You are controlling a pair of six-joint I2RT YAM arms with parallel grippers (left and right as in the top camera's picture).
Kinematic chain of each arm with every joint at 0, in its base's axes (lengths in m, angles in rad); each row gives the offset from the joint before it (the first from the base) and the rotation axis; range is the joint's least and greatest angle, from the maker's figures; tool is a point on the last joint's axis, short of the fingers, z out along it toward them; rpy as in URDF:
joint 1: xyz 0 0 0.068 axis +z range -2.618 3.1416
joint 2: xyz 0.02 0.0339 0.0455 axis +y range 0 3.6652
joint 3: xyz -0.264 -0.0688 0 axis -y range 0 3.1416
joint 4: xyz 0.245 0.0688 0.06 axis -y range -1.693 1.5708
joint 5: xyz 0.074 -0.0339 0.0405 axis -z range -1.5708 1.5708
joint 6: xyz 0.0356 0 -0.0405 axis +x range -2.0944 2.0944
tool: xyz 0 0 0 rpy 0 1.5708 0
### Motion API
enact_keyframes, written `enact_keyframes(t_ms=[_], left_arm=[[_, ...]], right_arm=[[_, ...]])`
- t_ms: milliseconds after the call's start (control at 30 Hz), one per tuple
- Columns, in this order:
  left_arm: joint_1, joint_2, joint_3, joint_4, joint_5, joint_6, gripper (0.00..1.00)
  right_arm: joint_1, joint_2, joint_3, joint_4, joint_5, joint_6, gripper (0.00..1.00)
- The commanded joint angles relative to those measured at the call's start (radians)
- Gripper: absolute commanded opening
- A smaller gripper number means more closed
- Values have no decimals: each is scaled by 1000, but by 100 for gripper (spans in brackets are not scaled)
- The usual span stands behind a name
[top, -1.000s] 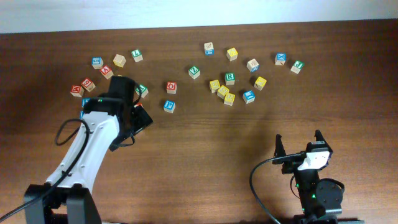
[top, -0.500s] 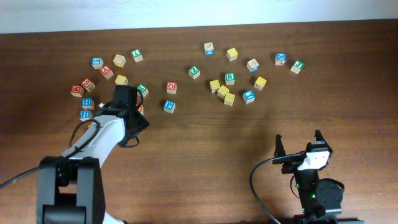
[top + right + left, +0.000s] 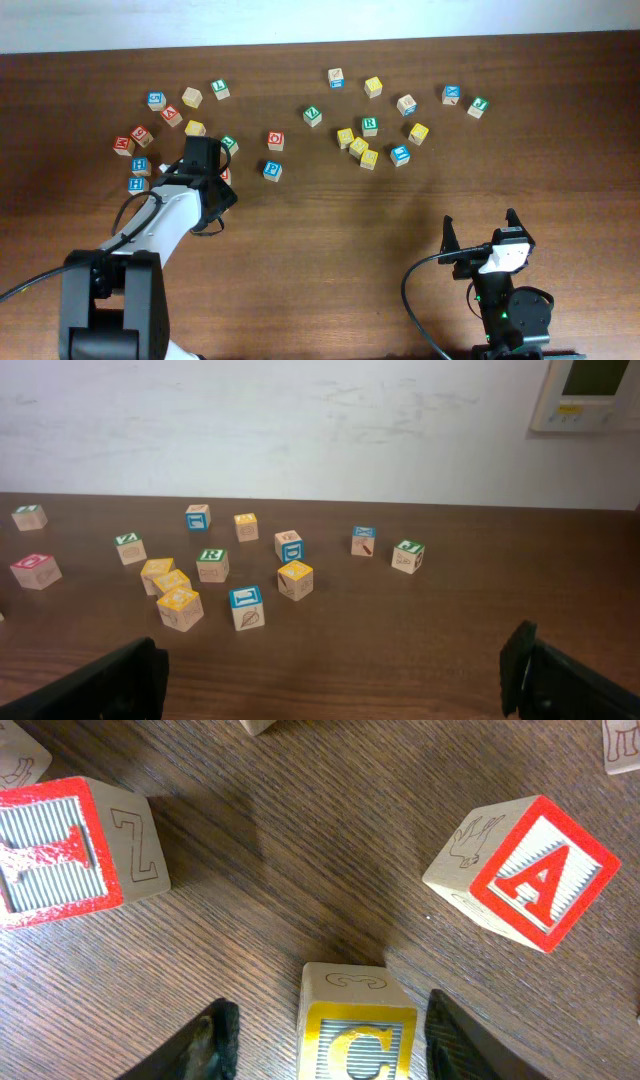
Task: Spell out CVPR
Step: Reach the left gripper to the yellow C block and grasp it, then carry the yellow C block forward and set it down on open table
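Note:
In the left wrist view a yellow-faced C cube (image 3: 358,1035) stands on the table between the two fingers of my left gripper (image 3: 335,1045), which is open, with a gap on the cube's left side. In the overhead view the left gripper (image 3: 208,170) covers that cube. The blue P cube (image 3: 272,170) lies just right of it. The green R cube (image 3: 369,125) sits in the middle cluster and also shows in the right wrist view (image 3: 212,563). A green cube whose letter looks like V (image 3: 313,115) lies left of that cluster. My right gripper (image 3: 480,232) is open and empty at the front right.
A red I cube (image 3: 60,850) and a red A cube (image 3: 530,870) flank the C cube. Several more letter cubes lie across the back of the brown table (image 3: 330,240), among them a yellow one (image 3: 195,128) and a green one (image 3: 228,144) beside the left gripper.
The left arm has dropped and pulled in a little, uncovering a yellow cube and two blue cubes. The right arm has not moved.

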Motion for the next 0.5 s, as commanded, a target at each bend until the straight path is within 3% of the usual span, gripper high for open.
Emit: enact_keyframes(t_ms=[0,200,333,467], left_arm=[[0,11,-11,-6,-11,-1,55],[1,57,-12,16,-8,40,51],[1,60,-12,48,-8,40,34],[1,60,-12,64,-8,40,34]], right_arm=[[-2,-6,-5,-5,8,11,98],[-2,-6,-5,-5,8,11,98],[-2,-6,-5,-5,8,11,98],[-2,-6,-5,-5,8,11,98]])
